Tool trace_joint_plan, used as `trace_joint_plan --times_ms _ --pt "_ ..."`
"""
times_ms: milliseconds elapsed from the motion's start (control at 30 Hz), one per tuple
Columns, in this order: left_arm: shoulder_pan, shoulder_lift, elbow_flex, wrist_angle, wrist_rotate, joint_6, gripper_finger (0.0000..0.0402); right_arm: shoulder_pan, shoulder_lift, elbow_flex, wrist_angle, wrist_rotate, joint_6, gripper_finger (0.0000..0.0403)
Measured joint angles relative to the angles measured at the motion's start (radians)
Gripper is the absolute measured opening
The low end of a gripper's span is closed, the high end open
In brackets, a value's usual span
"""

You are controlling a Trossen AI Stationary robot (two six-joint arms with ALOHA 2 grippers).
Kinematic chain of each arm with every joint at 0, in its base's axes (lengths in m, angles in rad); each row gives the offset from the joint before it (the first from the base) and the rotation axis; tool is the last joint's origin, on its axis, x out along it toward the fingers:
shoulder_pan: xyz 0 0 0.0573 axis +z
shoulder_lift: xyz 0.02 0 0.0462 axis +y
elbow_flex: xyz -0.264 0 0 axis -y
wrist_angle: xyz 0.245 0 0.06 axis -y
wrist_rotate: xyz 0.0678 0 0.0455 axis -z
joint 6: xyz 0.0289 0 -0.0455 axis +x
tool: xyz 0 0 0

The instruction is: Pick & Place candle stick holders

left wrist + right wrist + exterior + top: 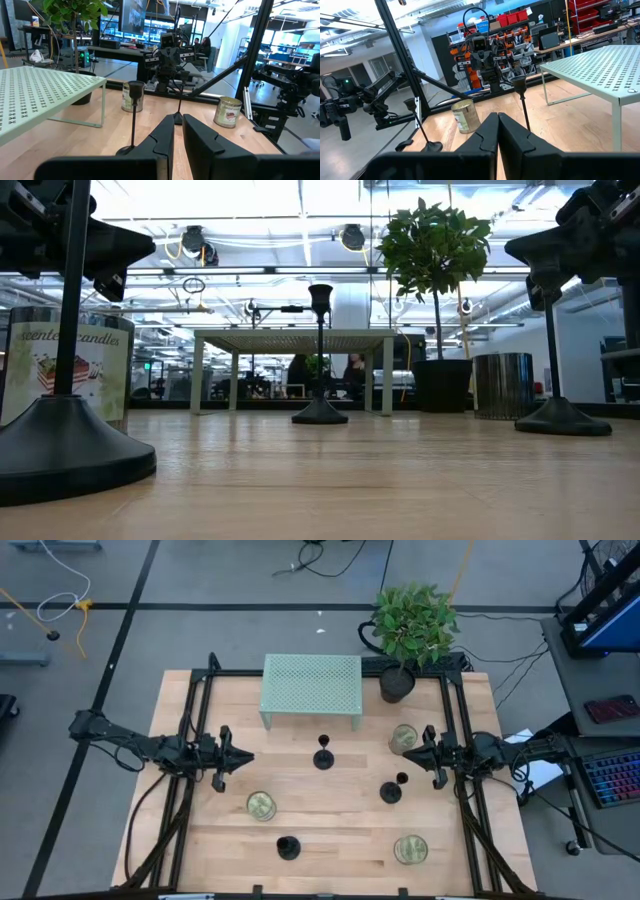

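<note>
Three black candle stick holders stand upright on the wooden table: one in the middle (323,757), one toward the right (391,790), one near the front edge (288,847). The low view shows them as the big left base (60,450), the centre stick (320,412) and the right one (560,418). My left gripper (245,756) hovers left of the middle holder (133,120), its fingers nearly together with nothing between them. My right gripper (410,752) waits right of it, shut and empty, facing that holder (522,100).
A pale green perforated rack (311,688) stands at the back centre, with a potted plant (397,685) to its right. Three candle jars sit around the holders: front left (262,806), right (404,738) and front right (411,849). Black frame rails line both sides.
</note>
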Motion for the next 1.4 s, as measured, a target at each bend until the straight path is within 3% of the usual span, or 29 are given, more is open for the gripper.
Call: trace_joint_plan --times_ms 600,900,1333,1400 --pt "0.000 0.000 0.000 0.000 0.000 0.003 0.0047 0.000 0.000 0.000 0.013 0.000 0.000 0.0004" --pt "0.000 0.000 0.000 0.007 -0.038 0.190 0.0047 0.000 0.000 0.000 0.036 0.000 -0.006 0.0004" --pt "0.000 0.000 0.000 0.009 -0.085 0.240 0.0047 0.000 0.000 0.000 0.151 0.032 -0.262 0.0004" --pt "0.000 0.000 0.000 0.019 -0.126 0.255 0.0047 0.000 0.000 0.000 0.190 0.100 -0.337 0.0004"
